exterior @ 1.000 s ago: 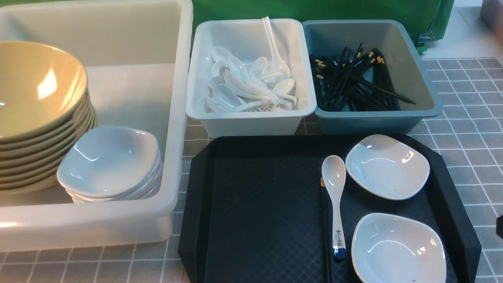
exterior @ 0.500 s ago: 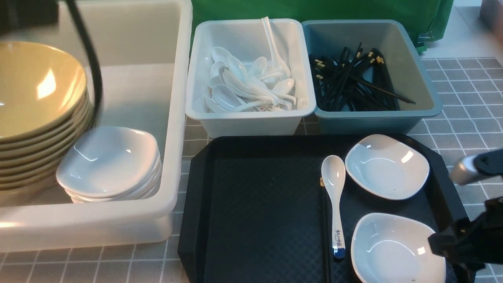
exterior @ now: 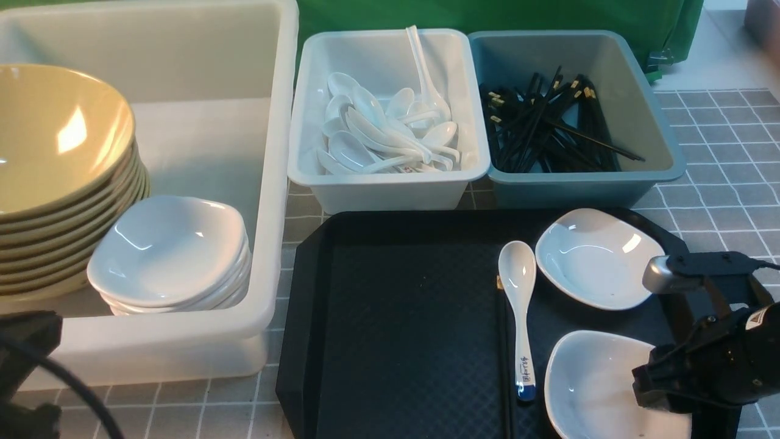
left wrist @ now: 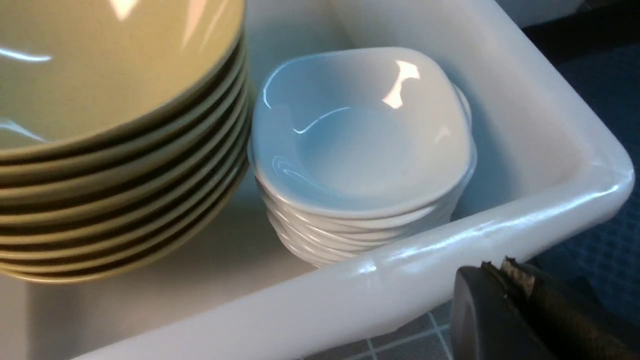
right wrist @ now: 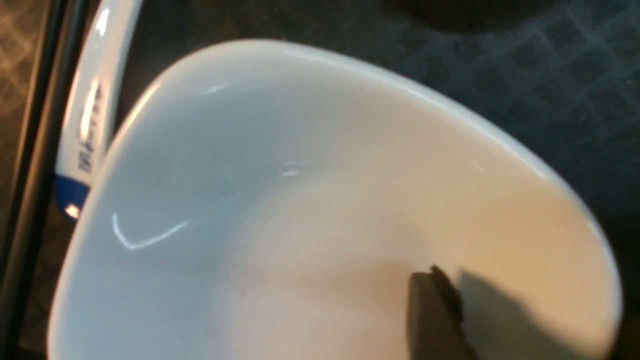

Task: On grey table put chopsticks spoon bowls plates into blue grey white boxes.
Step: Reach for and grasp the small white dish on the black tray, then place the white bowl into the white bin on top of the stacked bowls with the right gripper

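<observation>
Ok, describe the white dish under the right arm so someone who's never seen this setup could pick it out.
Find the black diamond-textured tray on the grey gridded table. On its right side lies a small glossy white rounded-square dish, beside the white ceramic spoon's blue handle tip. It is nearer than its twin, and only it has the right arm's fingers above it.

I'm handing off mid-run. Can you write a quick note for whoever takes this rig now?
Left gripper: shut, empty, beside the tub.
Right gripper: over the near plate rim; jaws unclear, plate on the tray.
Done: bowls and stacked plates in tub, spoons in white bin, chopsticks in blue-grey bin.
Left on black tray: near plate, far plate, spoon, tray chopsticks.
</observation>
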Robot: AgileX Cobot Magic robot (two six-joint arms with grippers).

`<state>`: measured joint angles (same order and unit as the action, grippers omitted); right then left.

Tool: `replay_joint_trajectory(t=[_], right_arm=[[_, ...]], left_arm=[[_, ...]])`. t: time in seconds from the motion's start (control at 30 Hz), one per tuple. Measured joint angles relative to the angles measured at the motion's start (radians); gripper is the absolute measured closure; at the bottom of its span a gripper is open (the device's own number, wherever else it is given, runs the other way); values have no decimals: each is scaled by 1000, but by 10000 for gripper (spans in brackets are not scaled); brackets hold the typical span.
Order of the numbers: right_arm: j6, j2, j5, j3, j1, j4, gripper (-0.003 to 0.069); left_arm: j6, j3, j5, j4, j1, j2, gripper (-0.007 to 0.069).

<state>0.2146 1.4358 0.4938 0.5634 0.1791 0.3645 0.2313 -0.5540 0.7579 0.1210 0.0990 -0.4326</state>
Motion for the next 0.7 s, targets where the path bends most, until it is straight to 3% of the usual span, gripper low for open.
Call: replay_joint_trajectory(t=[0.07,0.23,0.4,0.47,0.57,0.67,0.7], right_arm=[[20,-4,24,16,0,8,450],[45,-74,110,131,1,25,585],[106,-104,160,306,1,85,592],[192,-94,166,424,24,224,592],[350,-22,156,594,122,452,592],[458,97,111,736,271,602,592],[463,107,108,736,280,602,592]], left_arm=[[-1,43,-53,-13,0,44,634],[-4,154,-206,-19,0,128,634],[-4,222,-284,-19,0,197,634],[-5,244,-336,-19,0,233,634],[-5,267,-419,-19,0,249,634],[-5,280,-459,-19,0,249,635],[-5,280,-459,-19,0,249,635]])
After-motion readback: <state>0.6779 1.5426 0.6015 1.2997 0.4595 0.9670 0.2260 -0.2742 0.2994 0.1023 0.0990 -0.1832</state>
